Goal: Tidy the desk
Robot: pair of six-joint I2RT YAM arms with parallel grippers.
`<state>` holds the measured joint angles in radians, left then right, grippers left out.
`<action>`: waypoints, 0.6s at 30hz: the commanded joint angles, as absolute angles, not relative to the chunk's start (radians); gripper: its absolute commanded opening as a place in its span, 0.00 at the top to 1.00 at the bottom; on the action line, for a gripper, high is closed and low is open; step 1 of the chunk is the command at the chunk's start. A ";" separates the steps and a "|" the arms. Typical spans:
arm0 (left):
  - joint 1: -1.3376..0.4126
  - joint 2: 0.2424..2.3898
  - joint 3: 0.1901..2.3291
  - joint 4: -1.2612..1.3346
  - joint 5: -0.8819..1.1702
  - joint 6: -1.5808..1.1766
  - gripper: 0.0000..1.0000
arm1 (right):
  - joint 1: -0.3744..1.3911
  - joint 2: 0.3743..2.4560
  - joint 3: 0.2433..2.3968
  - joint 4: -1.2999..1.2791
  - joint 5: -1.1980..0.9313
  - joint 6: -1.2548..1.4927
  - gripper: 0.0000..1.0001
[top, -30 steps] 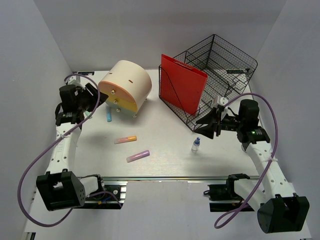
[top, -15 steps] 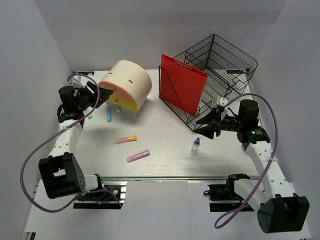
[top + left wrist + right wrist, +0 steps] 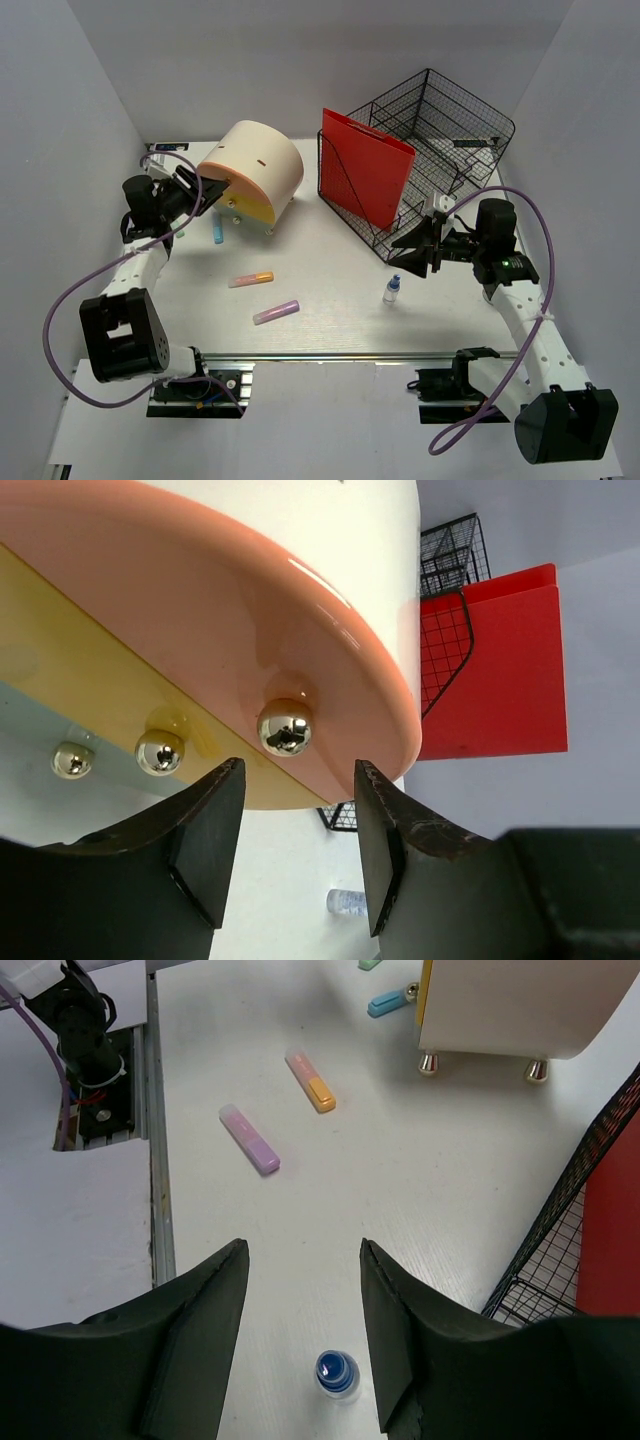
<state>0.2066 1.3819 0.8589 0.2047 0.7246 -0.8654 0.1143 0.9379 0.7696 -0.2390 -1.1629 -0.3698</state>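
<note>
1. Centrally, the desk (image 3: 330, 260) spans the space between both arms. It bears a round drawer unit (image 3: 255, 170), an orange highlighter (image 3: 250, 280), a purple highlighter (image 3: 276, 312), a small bottle (image 3: 392, 290) and a wire rack (image 3: 440, 130).
2. Left gripper (image 3: 295, 780): jaws parted, just short of a gold knob (image 3: 285, 727) on the unit's pink drawer (image 3: 200, 610).
3. Right gripper (image 3: 302, 1250): jaws parted, hovering near the bottle.

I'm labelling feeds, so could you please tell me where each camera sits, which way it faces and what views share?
Top external: high behind the robot, looking down on the desk; left arm and right arm show.
Left wrist: on its arm, facing the knobs of the drawer unit; the open left end effector frames them.
Right wrist: on its arm, looking down at the bottle; the open right end effector frames it.
Shared: top and left wrist show the red file holder; top and right wrist, the bottle.
</note>
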 commanded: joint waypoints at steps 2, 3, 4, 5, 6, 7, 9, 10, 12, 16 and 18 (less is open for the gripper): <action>0.210 1.387 0.853 0.282 0.747 -0.882 0.43 | 0.117 0.939 0.767 -0.249 -1.180 -0.390 0.46; 0.210 1.396 0.851 0.302 0.747 -0.893 0.43 | 0.118 0.940 0.767 -0.252 -1.178 -0.393 0.46; 0.210 1.404 0.848 0.314 0.750 -0.900 0.43 | 0.114 0.943 0.765 -0.252 -1.178 -0.393 0.46; 0.210 1.413 0.851 0.330 0.756 -0.910 0.44 | 0.115 0.943 0.765 -0.252 -1.178 -0.393 0.46; 0.210 1.413 0.853 0.333 0.758 -0.911 0.44 | 0.120 0.945 0.765 -0.253 -1.177 -0.394 0.46; 0.210 1.422 0.856 0.333 0.761 -0.913 0.44 | 0.118 0.946 0.765 -0.253 -1.175 -0.394 0.46; 0.210 1.433 0.857 0.342 0.764 -0.916 0.44 | 0.115 0.946 0.767 -0.253 -1.177 -0.396 0.46; 0.210 1.436 0.859 0.342 0.762 -0.916 0.44 | 0.118 0.946 0.767 -0.255 -1.175 -0.396 0.46; 0.210 1.440 0.861 0.341 0.765 -0.916 0.45 | 0.117 0.948 0.767 -0.255 -1.174 -0.397 0.46; 0.210 1.456 0.868 0.347 0.762 -0.916 0.46 | 0.117 0.948 0.767 -0.256 -1.175 -0.400 0.46; 0.210 1.463 0.873 0.353 0.764 -0.923 0.47 | 0.117 0.950 0.767 -0.256 -1.175 -0.400 0.46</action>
<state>0.2066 1.4590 0.8585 0.3237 0.7483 -0.9188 0.1143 0.9489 0.7696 -0.2428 -1.1625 -0.3794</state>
